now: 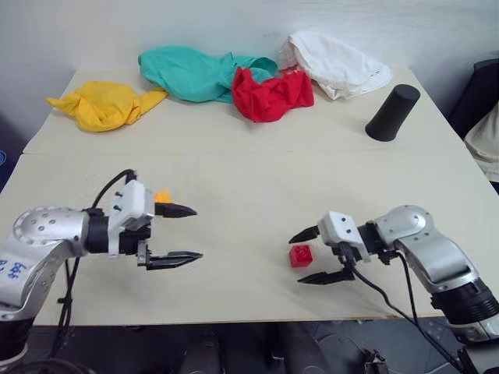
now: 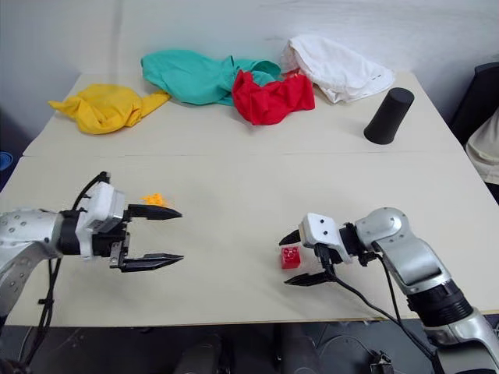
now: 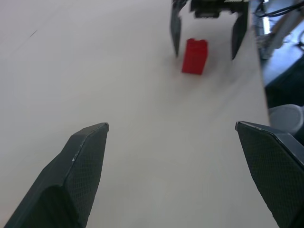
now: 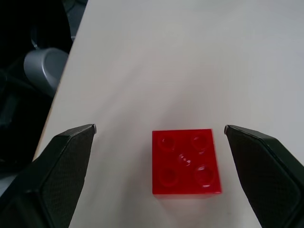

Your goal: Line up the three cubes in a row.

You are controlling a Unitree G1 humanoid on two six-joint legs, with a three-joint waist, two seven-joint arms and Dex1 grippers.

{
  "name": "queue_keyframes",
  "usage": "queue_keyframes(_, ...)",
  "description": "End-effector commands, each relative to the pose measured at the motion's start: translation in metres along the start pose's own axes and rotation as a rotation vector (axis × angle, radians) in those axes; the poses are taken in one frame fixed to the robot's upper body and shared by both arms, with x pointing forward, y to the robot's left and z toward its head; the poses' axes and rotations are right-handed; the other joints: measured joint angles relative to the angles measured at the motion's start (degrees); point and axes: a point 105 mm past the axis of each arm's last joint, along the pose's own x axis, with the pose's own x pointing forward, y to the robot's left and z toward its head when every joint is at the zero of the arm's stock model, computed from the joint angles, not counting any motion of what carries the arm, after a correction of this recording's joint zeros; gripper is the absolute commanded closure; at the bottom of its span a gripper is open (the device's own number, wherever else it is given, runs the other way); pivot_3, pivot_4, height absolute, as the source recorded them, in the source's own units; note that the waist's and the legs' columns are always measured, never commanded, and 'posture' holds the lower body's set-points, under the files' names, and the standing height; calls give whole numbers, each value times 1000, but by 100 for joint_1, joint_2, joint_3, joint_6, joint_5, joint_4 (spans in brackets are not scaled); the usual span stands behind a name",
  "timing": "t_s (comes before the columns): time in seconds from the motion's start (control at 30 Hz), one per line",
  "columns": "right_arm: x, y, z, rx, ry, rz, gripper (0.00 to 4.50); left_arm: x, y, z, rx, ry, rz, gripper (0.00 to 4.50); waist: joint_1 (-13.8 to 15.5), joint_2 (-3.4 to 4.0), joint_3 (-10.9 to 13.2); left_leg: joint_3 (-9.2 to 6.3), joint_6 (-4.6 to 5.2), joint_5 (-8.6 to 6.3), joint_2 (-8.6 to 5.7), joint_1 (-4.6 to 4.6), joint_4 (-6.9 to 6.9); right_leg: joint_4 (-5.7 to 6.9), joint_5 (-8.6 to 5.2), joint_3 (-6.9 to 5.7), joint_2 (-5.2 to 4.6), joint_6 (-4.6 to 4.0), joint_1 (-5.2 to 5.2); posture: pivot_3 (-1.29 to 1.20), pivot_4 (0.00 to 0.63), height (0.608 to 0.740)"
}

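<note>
The table is a pale beige top with a seam running left to right across its middle; a light wall stands behind its far edge, and dark floor shows below the near edge.

Four crumpled cloths lie along the far side: a teal cloth, a white cloth at the far right, a yellow cloth at the far left, and a red cloth touching the teal one. One black cylinder stands tilted to the right of them, apart from the white cloth.

The left gripper hangs over the near left of the table, its jaws spread wide with nothing between them. The right gripper sits at the near right, jaws also wide, straddling the red brick without touching it.

Two bricks can be counted. The red one rests on the table near the front edge; the right wrist view shows four studs on its top and bare table on either side between it and the fingers. The left wrist view shows the same brick across the table, standing between the other claw's fingertips. The orange-yellow brick lies just beyond the left gripper's upper finger, partly hidden in the left eye view.
</note>
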Motion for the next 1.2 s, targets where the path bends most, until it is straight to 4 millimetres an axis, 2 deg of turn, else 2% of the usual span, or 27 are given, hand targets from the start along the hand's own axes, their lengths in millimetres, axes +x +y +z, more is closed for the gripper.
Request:
queue_keyframes(0.03,-25,-9,30,-38,-78,-40,14,-49,15,-8,-12,20,271,0,-15,0,0,1,0,0,2,0,-2,-2,0,0,0,0,0,0,150,740)
queue_keyframes(0.1,-35,-17,38,-39,-102,-62,14,-83,12,-28,-79,63,421,0,-31,0,0,1,0,-1,3,2,-5,-4,-1,-2,-1,-2,-1,0,150,740)
queue_keyframes(0.23,-43,-26,45,-46,-130,-86,14,-132,-8,-61,-174,158,605,0,16,-10,-6,-3,1,-5,5,1,-11,-15,-4,-9,-3,-7,-2,0,150,740)
queue_keyframes(0.3,-44,-30,47,-50,-137,-94,14,-145,-17,-72,-205,197,651,0,35,-14,-8,-4,10,-9,-1,1,-11,-17,-4,-10,-13,-7,0,0,150,740)
queue_keyframes(0.43,-42,-33,49,-57,-149,-103,14,-156,-21,-82,-221,229,674,0,61,-19,-11,-16,20,-15,-12,-3,-12,-19,-4,-26,-35,-7,3,0,150,740)
queue_keyframes(0.6,-42,-31,47,-69,-142,-108,14,-146,-3,-72,-173,214,611,0,28,-19,-11,-23,18,-14,-12,-5,-18,-19,-4,-35,-43,-7,3,0,150,740)
queue_keyframes(0.8,-43,-21,51,-84,-150,-113,14,-119,36,-70,-194,179,505,0,13,-17,-10,-20,12,-8,-17,-3,-38,-19,-4,-38,-50,-7,-2,0,150,740)
queue_keyframes(0.9,-42,-17,57,-97,-163,-115,14,-109,44,-74,-202,186,459,0,-44,-18,-10,-17,10,-7,-15,-2,-49,-21,-4,-39,-48,-7,-5,0,150,740)
queue_keyframes(1.03,-39,-11,67,-113,-184,-114,14,-94,56,-90,-178,254,419,0,-56,-18,-10,-12,9,-5,-16,-2,-51,-22,-4,-40,-48,-7,-7,0,150,740)
queue_keyframes(1.2,-36,-7,69,-118,-190,-121,14,-79,66,-103,-160,288,386,0,-11,-18,-10,-12,9,-5,-17,-3,-50,-23,-4,-41,-49,-7,-7,0,150,740)
